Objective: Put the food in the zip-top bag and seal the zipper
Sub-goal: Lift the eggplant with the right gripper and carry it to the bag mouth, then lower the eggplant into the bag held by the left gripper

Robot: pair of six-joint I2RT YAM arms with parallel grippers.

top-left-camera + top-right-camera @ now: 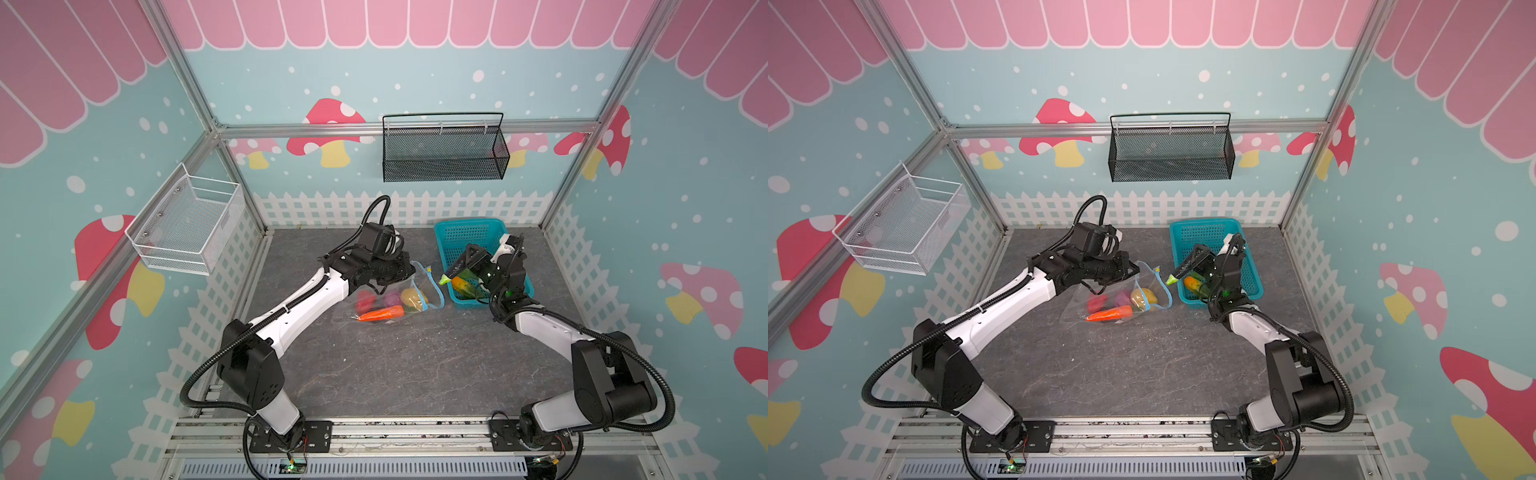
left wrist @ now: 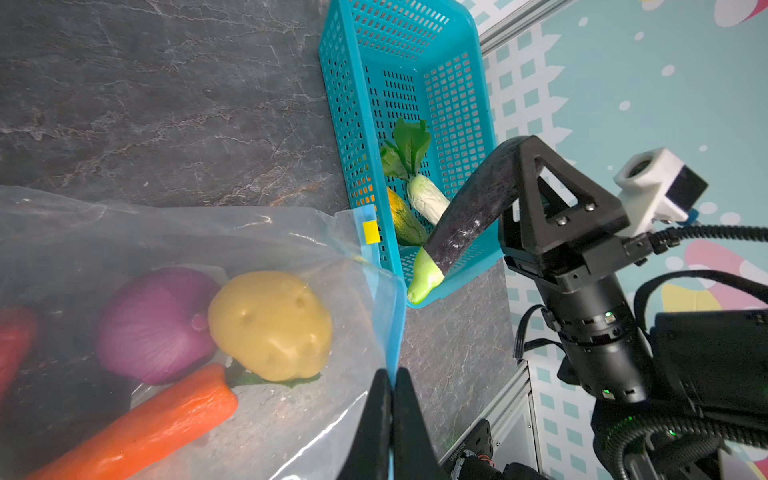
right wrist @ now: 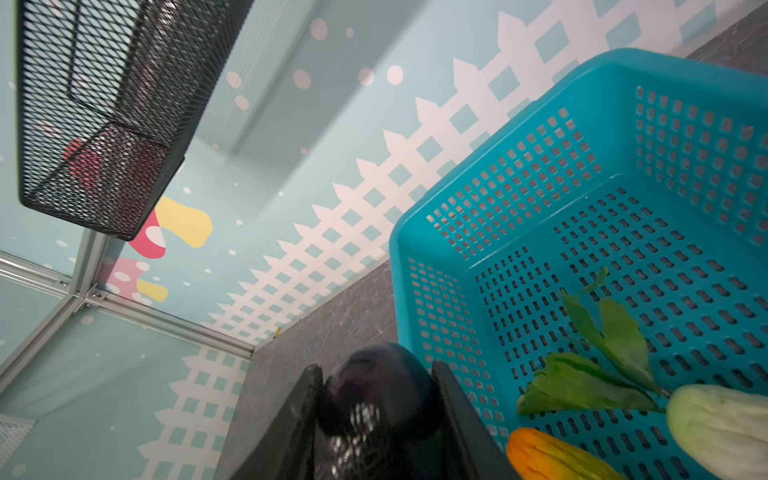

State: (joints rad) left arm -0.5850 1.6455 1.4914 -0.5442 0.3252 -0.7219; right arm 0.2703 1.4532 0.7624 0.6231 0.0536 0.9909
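Just beside the turquoise plastic lattice basket, on the left arm's side, the crinkly clear zip-top bag lay on the dark grey stone-patterned tabletop, its mouth turned toward the basket. An orange toy carrot lay nearest inside. Behind it were a red piece, a purple toy onion and a knobbly yellow piece, the last closest to the basket.

The left gripper was clenched on the thin light blue zipper, whose edge stood lifted off the tabletop. The small yellow slider tab sat against the basket's wall.

Over the basket's near corner, the right gripper grasped a dark purple toy eggplant. Its pale green end jutted past the rim toward the bag.

Inside the basket lay a white leafy radish and an orange-yellow corn piece. Beyond the basket, a black wire-mesh rack hung on the back wall.
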